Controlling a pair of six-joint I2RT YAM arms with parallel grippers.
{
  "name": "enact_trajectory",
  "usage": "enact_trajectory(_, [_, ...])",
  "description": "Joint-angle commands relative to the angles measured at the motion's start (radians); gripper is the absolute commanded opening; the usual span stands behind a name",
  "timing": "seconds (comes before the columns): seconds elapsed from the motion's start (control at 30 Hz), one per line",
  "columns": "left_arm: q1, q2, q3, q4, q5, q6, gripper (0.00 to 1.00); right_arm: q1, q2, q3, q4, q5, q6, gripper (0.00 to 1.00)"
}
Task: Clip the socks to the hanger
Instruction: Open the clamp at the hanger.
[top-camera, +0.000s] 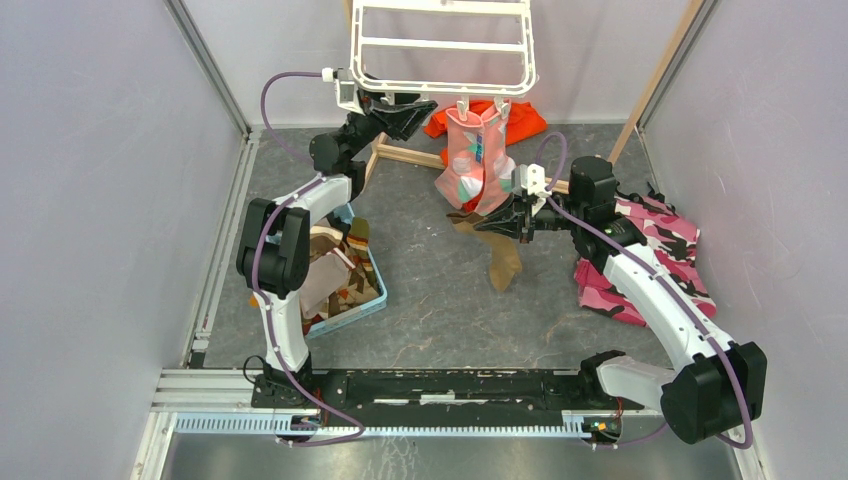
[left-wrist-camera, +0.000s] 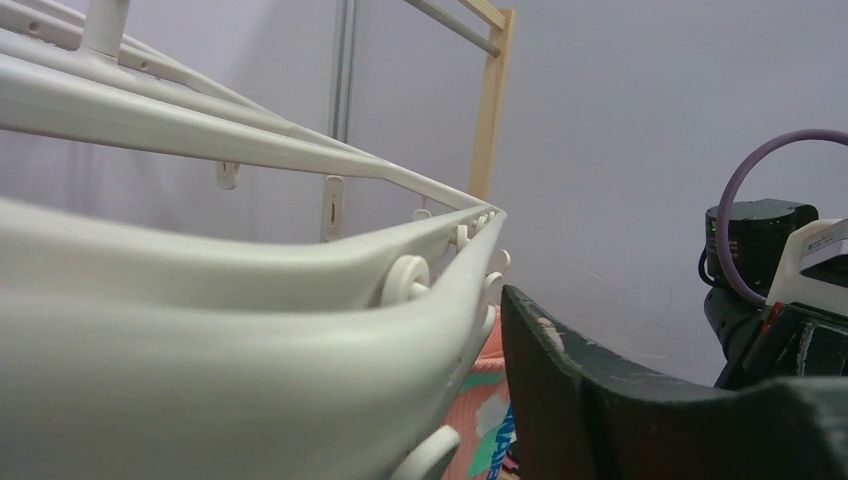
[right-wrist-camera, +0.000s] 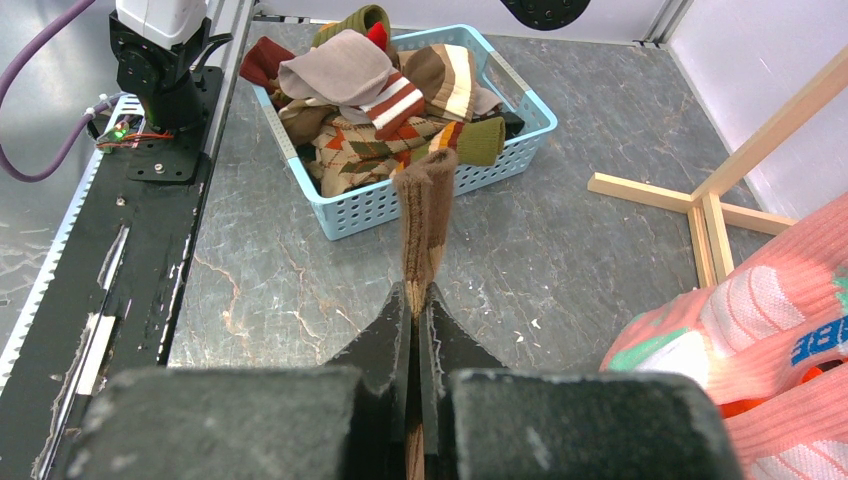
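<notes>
Right gripper (right-wrist-camera: 417, 305): jaws pressed together on one end of a plain brown sock (right-wrist-camera: 425, 205), which hangs from it above the counter (top-camera: 430, 300), just beside and below the pink patched sock (top-camera: 473, 160) clipped to the near rail of the white hanger (top-camera: 440, 48). Left gripper (top-camera: 420, 110): raised at the hanger's near left corner, the rail close against one finger; whether it clasps the rail cannot be told. Other socks (right-wrist-camera: 390, 110) lie heaped in a light blue basket (right-wrist-camera: 350, 215) beside the left arm.

High overhead view, left wrist close under shared hanger (left-wrist-camera: 200, 330)
</notes>
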Motion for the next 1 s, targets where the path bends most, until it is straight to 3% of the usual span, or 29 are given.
enact_trajectory(0.0, [-0.005, -0.006, 0.037, 0.238, 0.01, -0.04, 0.6, -0.005, -0.003, 0.028, 0.024, -0.01, 0.002, 0.0])
enact_trajectory(0.2, [-0.004, -0.003, 0.048, 0.238, 0.021, -0.06, 0.27, -0.006, -0.003, 0.028, 0.024, -0.006, 0.003, 0.0])
enact_trajectory(0.43, [-0.005, -0.006, 0.045, 0.239, 0.009, -0.091, 0.02, -0.006, -0.002, 0.014, 0.068, 0.027, 0.055, 0.0])
enact_trajectory(0.63, [-0.004, -0.02, 0.015, 0.238, -0.024, -0.122, 0.04, -0.002, 0.016, 0.026, 0.089, 0.063, 0.103, 0.0])
enact_trajectory(0.87, [-0.004, -0.026, -0.008, 0.239, -0.022, -0.114, 0.41, -0.002, 0.026, 0.033, 0.089, 0.071, 0.112, 0.0])
enact_trajectory(0.97, [-0.005, -0.02, -0.009, 0.238, -0.016, -0.113, 0.48, -0.001, 0.024, 0.033, 0.089, 0.072, 0.111, 0.0])
